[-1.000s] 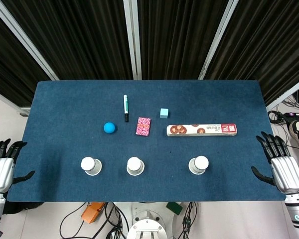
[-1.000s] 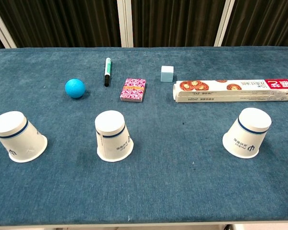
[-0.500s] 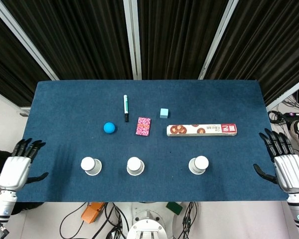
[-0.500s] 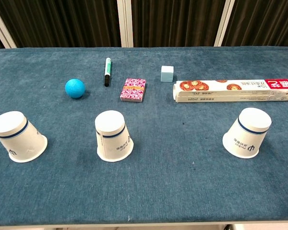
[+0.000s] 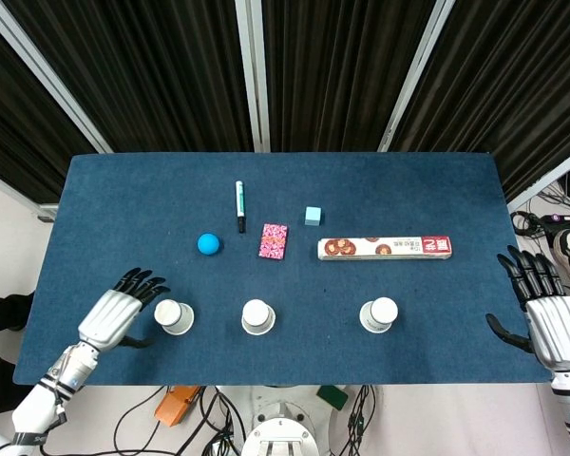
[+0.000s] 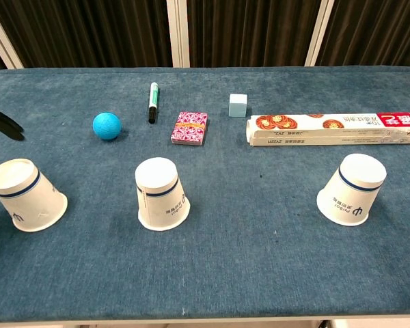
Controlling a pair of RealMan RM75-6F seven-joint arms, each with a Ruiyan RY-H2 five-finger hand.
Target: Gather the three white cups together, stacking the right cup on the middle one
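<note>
Three white paper cups stand upside down in a row near the table's front edge: the left cup (image 5: pixel 174 316) (image 6: pixel 24 194), the middle cup (image 5: pixel 257 316) (image 6: pixel 161 193) and the right cup (image 5: pixel 380 314) (image 6: pixel 353 188). My left hand (image 5: pixel 122 311) is open over the table just left of the left cup, apart from it; only its dark fingertips (image 6: pixel 4 124) show in the chest view. Open too, my right hand (image 5: pixel 549 318) hangs off the table's right edge, far from the right cup.
Behind the cups lie a blue ball (image 5: pixel 208 244), a marker pen (image 5: pixel 239 205), a pink card pack (image 5: pixel 273 240), a small light-blue cube (image 5: pixel 313 216) and a long biscuit box (image 5: pixel 385 249). The blue table (image 5: pixel 114 209) ends just in front of the cups.
My left hand has moved right from beyond the table's left edge to just beside the left cup. The right hand has barely shifted. The cups stand as before.
</note>
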